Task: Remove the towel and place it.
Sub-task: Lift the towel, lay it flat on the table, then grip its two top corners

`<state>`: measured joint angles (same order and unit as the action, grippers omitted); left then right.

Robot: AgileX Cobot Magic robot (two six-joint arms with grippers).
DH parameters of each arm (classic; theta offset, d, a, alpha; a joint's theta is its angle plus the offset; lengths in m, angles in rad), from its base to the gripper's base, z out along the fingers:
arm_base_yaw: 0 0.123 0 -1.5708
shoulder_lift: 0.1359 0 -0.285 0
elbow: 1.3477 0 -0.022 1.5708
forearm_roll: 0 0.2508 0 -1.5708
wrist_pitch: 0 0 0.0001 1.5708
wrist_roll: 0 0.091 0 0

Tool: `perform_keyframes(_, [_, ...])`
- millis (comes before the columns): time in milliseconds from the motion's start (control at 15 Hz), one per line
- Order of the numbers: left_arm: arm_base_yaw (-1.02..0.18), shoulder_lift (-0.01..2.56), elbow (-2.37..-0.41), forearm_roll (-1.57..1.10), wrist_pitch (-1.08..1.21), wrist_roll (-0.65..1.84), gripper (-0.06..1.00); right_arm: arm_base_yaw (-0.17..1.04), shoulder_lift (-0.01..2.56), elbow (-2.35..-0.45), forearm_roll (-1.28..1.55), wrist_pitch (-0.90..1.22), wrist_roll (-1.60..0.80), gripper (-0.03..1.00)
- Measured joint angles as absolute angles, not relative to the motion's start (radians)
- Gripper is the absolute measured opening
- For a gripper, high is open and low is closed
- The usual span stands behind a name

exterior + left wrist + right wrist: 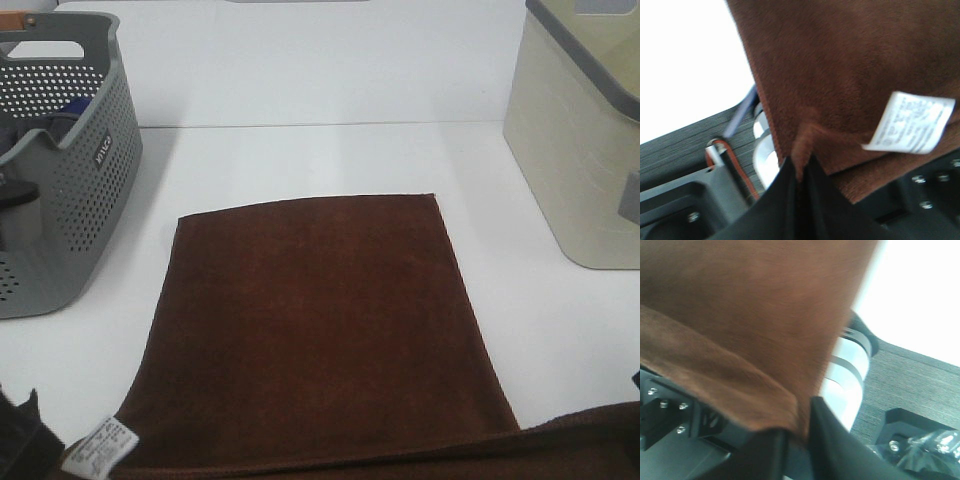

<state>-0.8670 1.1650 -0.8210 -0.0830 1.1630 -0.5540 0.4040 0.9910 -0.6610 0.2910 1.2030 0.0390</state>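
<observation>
My left gripper (801,164) is pinching a fold of the towel (320,320) just beside its white care label (910,122), jaws narrow on the cloth. My right gripper (798,422) is clamping the hem at the other end of the near edge. Both wrist views are blurring, and the high camera is cutting my fingers off. The towel is lying spread on the white table (300,150), its near edge bunching up in both grips.
</observation>
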Motion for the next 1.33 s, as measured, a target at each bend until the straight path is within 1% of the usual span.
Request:
perform_keyframes(67, [-0.867, 1.165, -0.818, -0.076, 1.172, -0.554, 0.25, 0.399, 0.991, -0.661, 0.289, 1.204, 0.039, 0.28])
perform_keyframes(133, [-0.867, 1.165, -0.818, -0.080, 1.172, -0.554, 0.42, 0.399, 0.991, -0.661, 0.289, 1.208, 0.039, 0.52])
perform_keyframes(200, [-0.867, 1.165, -0.818, -0.083, 1.172, -0.554, 0.58, 0.399, 0.991, -0.661, 0.289, 1.212, 0.039, 0.65])
perform_keyframes(267, [-0.867, 1.165, -0.818, -0.083, 1.172, -0.554, 0.66, 0.399, 0.991, -0.661, 0.289, 1.212, 0.039, 0.72])
perform_keyframes(333, [-0.867, 1.165, -0.818, -0.083, 1.172, -0.554, 0.69, 0.399, 0.991, -0.661, 0.289, 1.212, 0.039, 0.75])
perform_keyframes(667, [-0.867, 1.165, -0.818, -0.079, 1.153, -0.554, 0.71, 0.399, 0.991, -0.661, 0.280, 1.213, 0.039, 0.77])
perform_keyframes(800, [-0.867, 1.165, -0.817, -0.056, 1.098, -0.555, 0.71, 0.399, 0.991, -0.672, 0.265, 1.214, 0.039, 0.75])
perform_keyframes(933, [-0.867, 1.165, -0.815, 0.010, 0.993, -0.590, 0.71, 0.399, 0.995, -0.715, 0.234, 1.193, 0.039, 0.71])
perform_keyframes(1133, [-0.787, 1.165, -0.815, 0.051, 0.827, -0.619, 0.68, 0.399, 1.056, -0.798, 0.167, 1.091, 0.039, 0.61])
perform_keyframes(1200, [-0.739, 1.165, -0.815, 0.056, 0.778, -0.619, 0.67, 0.399, 1.098, -0.829, 0.138, 1.053, 0.040, 0.57])
perform_keyframes(1333, [-0.645, 1.165, -0.815, 0.059, 0.691, -0.597, 0.66, 0.399, 1.189, -0.909, 0.102, 0.993, 0.048, 0.54])
